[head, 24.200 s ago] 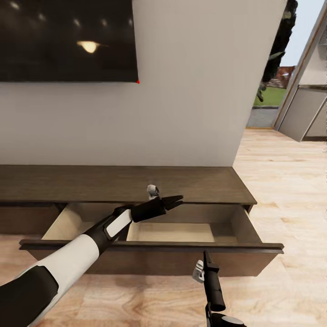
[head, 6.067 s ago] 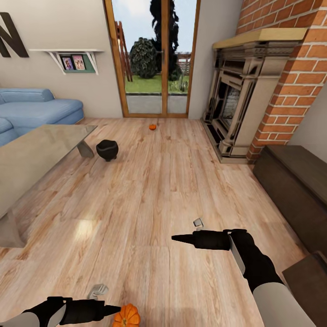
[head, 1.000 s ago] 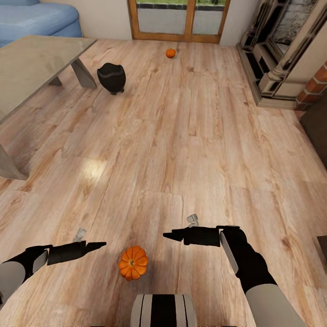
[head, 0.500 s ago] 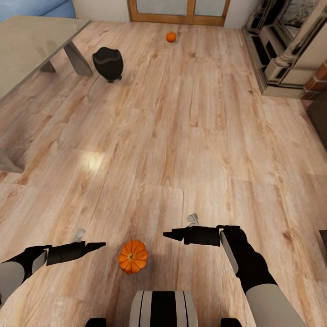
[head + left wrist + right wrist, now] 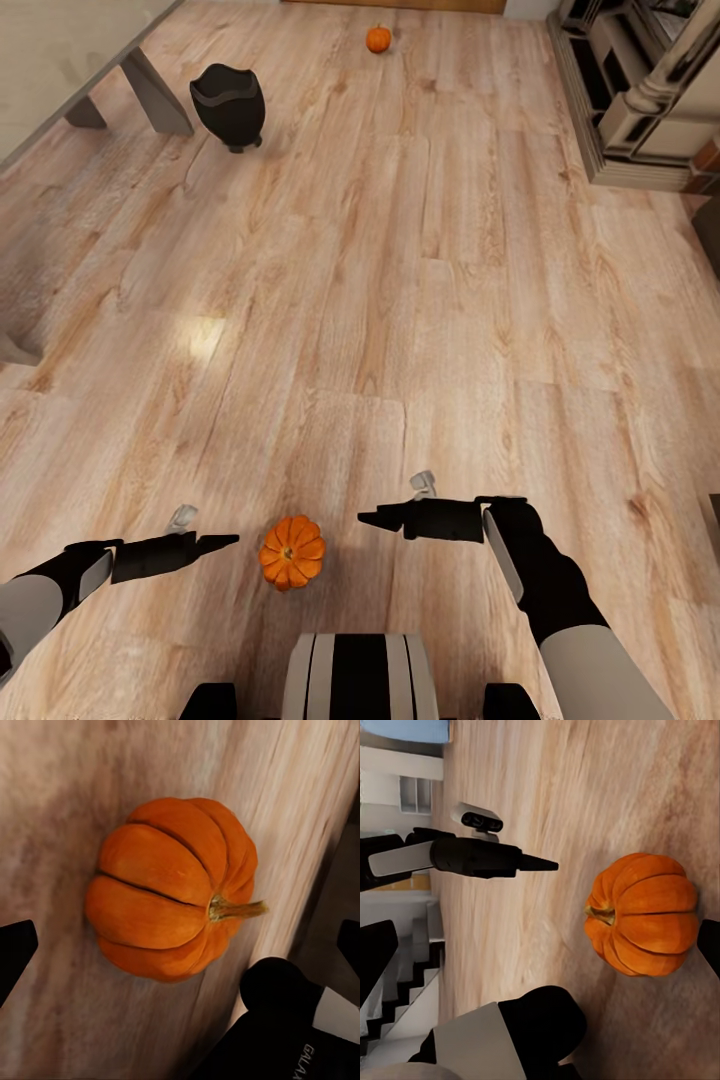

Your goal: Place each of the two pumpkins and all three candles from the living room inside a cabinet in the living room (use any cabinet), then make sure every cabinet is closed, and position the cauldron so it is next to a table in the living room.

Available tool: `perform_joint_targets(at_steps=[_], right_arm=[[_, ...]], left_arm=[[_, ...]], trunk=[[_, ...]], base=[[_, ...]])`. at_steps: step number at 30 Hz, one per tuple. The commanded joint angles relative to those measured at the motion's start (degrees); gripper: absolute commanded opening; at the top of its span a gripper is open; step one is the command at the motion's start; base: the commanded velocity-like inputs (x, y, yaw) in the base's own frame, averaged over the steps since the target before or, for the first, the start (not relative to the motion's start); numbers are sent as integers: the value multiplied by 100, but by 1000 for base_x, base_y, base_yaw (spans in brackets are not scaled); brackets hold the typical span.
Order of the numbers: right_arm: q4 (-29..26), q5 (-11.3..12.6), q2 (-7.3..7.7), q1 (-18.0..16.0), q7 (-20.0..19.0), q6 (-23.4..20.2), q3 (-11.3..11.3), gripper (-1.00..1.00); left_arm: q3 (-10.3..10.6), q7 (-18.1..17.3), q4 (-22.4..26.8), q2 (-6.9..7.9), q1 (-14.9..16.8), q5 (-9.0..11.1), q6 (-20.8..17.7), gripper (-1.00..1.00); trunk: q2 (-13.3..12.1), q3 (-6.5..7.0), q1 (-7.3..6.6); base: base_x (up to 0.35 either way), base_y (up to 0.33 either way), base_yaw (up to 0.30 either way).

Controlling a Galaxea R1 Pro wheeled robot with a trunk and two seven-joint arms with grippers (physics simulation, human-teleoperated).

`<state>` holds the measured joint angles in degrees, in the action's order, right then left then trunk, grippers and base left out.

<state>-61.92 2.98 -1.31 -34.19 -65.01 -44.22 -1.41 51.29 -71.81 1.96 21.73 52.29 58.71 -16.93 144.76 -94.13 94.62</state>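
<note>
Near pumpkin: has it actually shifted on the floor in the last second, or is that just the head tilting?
No. The near pumpkin sits on the same floor plank seam; the whole view shifted, so the camera moved.

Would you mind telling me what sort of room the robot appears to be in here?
Probably a living room: a wood-plank floor, a low table with angled legs, and what looks like a fireplace surround. A cauldron and pumpkins sit on the floor.

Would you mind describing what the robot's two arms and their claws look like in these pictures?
Both arms have pale grey-white upper segments changing to matte black forearms with a white side panel. The left claw and right claw are slim, black and taper to a point. A small silver-grey camera block sits above each wrist. The left wrist view shows white lettering on a black part.
</note>
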Motion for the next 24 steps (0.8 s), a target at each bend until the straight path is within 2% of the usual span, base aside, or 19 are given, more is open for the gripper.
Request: perform_joint_targets(at_steps=[1, 12, 14, 18, 20, 24], right_arm=[[-7, 10, 4, 0, -10, 4, 16, 100], [-17, 27, 8, 0, -31, 10, 16, 100], [-18, 27, 8, 0, -42, 10, 8, 100], [-17, 28, 8, 0, -46, 10, 7, 100], [-20, 28, 14, 0, -50, 10, 21, 100], [-22, 28, 24, 0, -55, 10, 39, 100]], left_arm=[[-5, 22, 3, -1, 0, 0, 3, 100], [-5, 44, 8, -2, 0, -6, 6, 100], [-5, 41, 40, -8, 0, -64, 6, 100], [-6, 9, 82, -101, 0, -512, 35, 100], [-14, -18, 113, -153, 0, -881, 248, 100], [-20, -84, 164, -270, 0, -1091, 460, 100]], trunk=[[2, -23, 2], [16, -267, 31], [19, -311, 36], [24, -399, 46], [27, -444, 51], [32, -532, 62]], base=[[0, 0, 0], [0, 0, 0], [0, 0, 0], [0, 0, 0], [0, 0, 0], [0, 0, 0]])
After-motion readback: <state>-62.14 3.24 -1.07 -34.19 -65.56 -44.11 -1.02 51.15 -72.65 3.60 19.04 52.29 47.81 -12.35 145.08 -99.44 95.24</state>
